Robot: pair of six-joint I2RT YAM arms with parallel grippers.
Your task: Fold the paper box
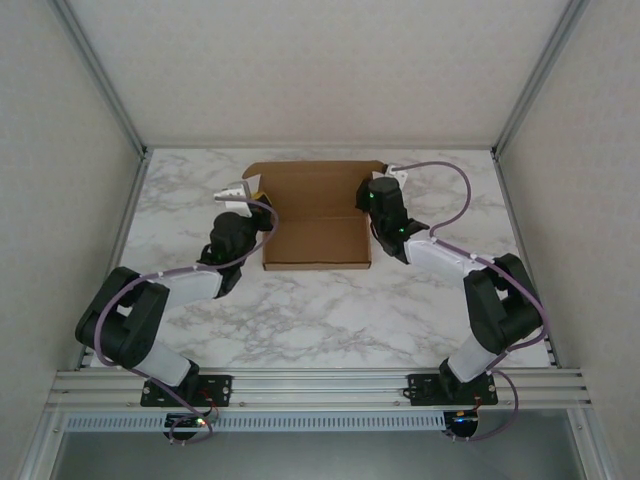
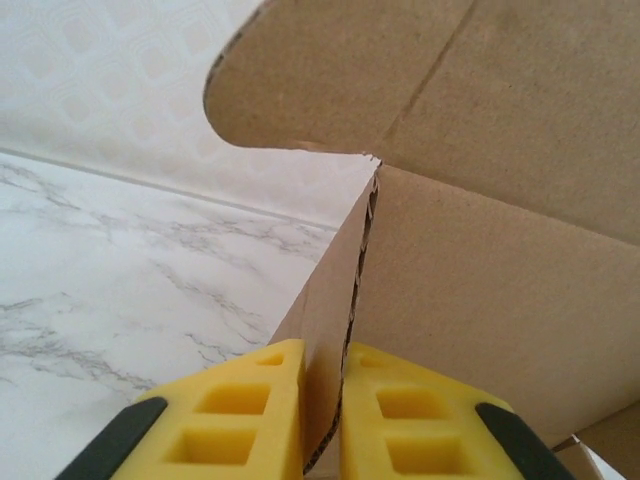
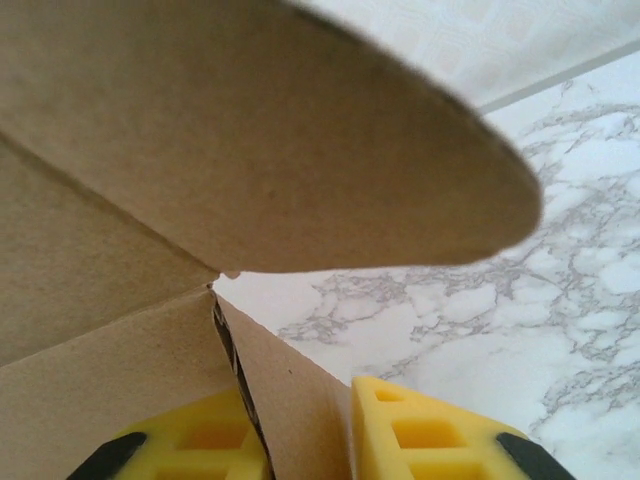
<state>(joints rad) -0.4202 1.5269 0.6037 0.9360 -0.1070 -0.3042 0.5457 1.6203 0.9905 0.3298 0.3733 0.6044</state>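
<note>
The paper box (image 1: 315, 215) is plain brown cardboard and lies at the middle back of the marble table, its tray open upward and its back flap raised. My left gripper (image 1: 256, 207) is at the box's left wall. In the left wrist view its yellow fingers (image 2: 250, 410) are slightly open around that wall's edge (image 2: 335, 300), with my left gripper (image 2: 322, 352) straddling it. My right gripper (image 1: 373, 197) is at the right wall. In the right wrist view my right gripper (image 3: 298, 392) is partly open around the upright wall (image 3: 290, 390), under a rounded flap (image 3: 300, 150).
The marble table (image 1: 330, 320) has free room in front of the box and to both sides. White walls with aluminium posts (image 1: 112, 90) close in the back and sides. A metal rail (image 1: 320, 385) carries the arm bases at the near edge.
</note>
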